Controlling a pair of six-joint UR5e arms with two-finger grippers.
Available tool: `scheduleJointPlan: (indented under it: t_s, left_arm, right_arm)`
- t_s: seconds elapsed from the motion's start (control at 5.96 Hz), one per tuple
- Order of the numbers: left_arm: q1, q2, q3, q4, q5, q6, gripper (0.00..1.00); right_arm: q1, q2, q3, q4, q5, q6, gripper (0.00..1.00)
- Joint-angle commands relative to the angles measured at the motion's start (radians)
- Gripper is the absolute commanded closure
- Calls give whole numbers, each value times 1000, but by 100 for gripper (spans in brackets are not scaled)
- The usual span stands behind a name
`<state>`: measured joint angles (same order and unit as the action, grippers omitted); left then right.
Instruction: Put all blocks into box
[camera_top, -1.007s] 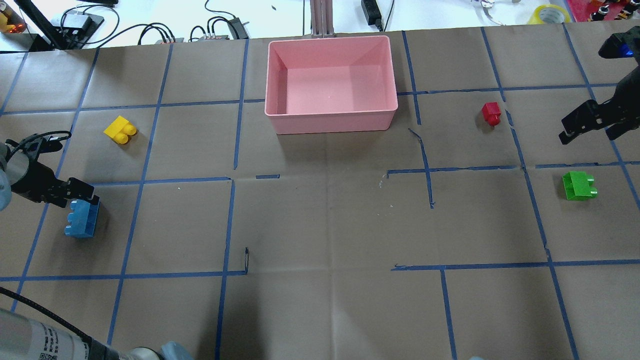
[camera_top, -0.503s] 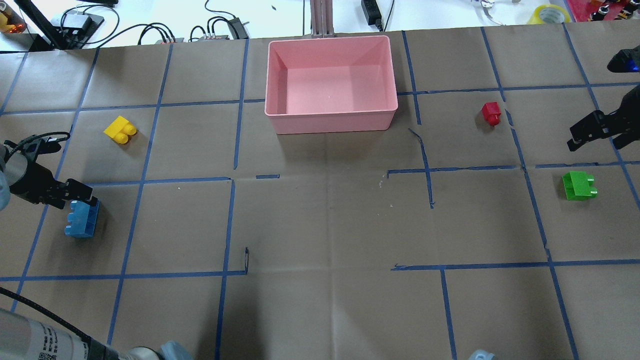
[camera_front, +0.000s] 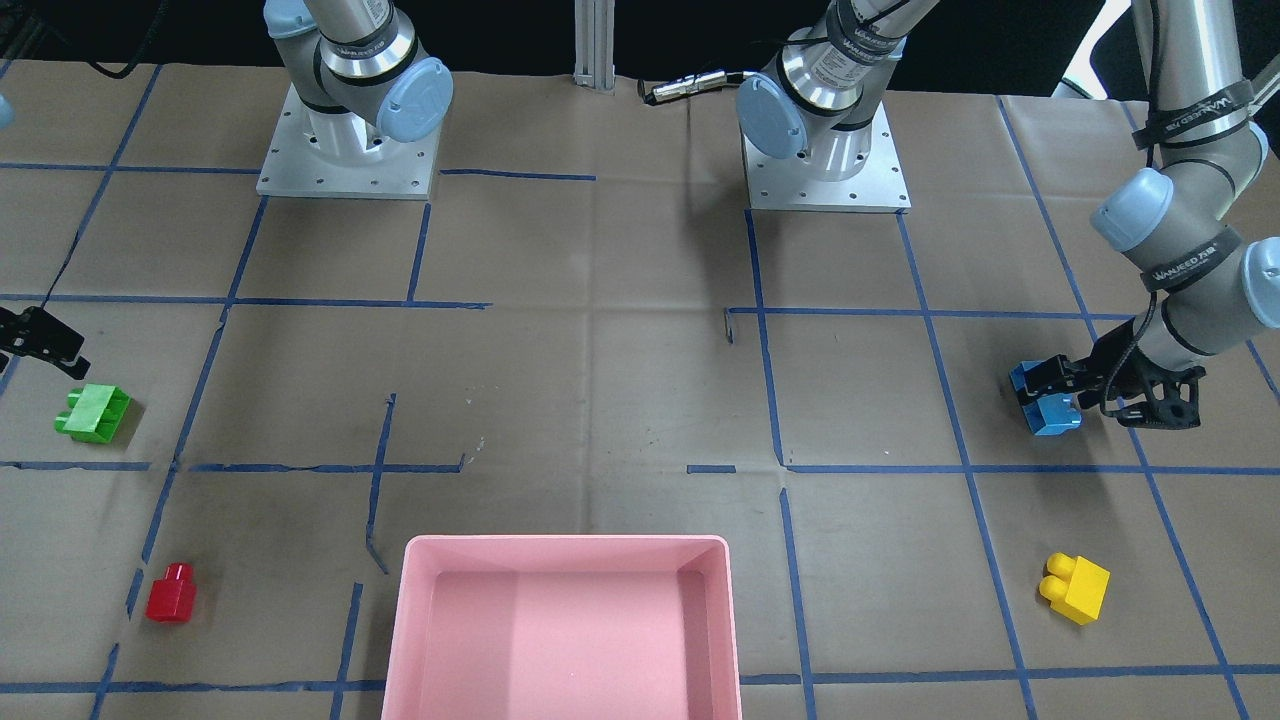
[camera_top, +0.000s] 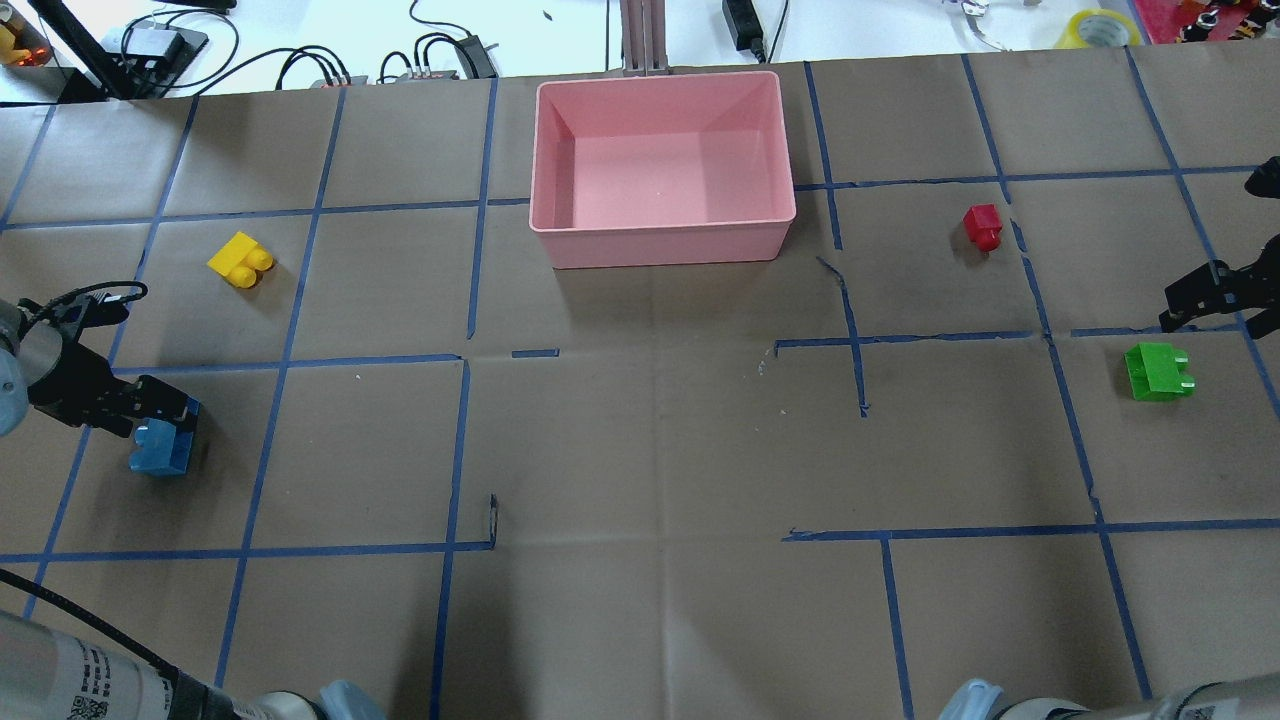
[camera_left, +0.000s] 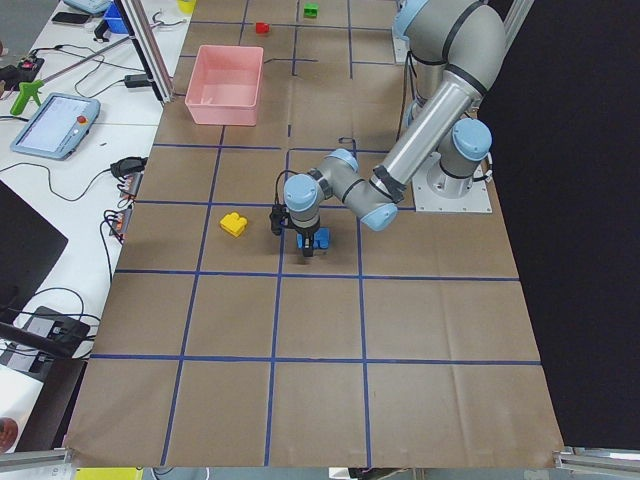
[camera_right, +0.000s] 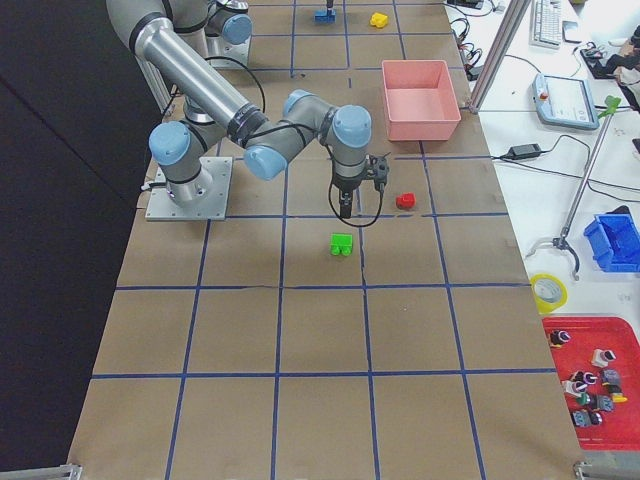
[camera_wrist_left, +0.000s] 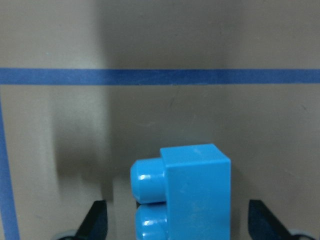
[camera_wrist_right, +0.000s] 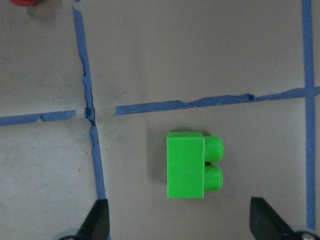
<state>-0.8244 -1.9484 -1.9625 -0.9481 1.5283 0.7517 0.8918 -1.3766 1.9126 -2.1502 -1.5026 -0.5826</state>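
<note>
Silver-grey tubular arms (camera_front: 1180, 60), pale blue joint caps (camera_front: 418, 100), square screw-dotted metal base plates (camera_front: 290, 165).

We see the blue brick (camera_wrist_left: 197, 192) cut off at the bottom edge, and the pink box (camera_front: 415, 640) too.

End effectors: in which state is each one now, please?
Left end effector: open around the blue block, not gripping it.
Right end effector: open, empty, near the green block.

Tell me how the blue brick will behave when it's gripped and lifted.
The blue brick looks like rigid moulded plastic, so it probably won't deform. It's small, so likely light. Its glossy sides may slip between the fingers.
</note>
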Motion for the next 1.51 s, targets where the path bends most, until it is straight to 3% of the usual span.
scheduleJointPlan:
  t_s: [0.0, 0.5, 0.67, 1.01, 1.34]
  left_arm:
    - [1, -1, -6, 3, 0, 0, 15]
    - [1, -1, 7, 3, 28, -6, 69]
    - [1, 2, 8, 3, 45, -8, 80]
    - [-1, 16, 11, -4, 44, -17, 98]
    - [-4, 29, 16, -6, 44, -17, 100]
  right_arm:
    - [-2, 14, 78, -189, 11, 6, 0]
    - [-2, 79, 126, -203, 15, 0, 1]
    - [-2, 88, 126, -204, 9, -2, 2]
    - [-7, 96, 126, -247, -1, -3, 4]
    - [-28, 126, 126, -279, -2, -5, 4]
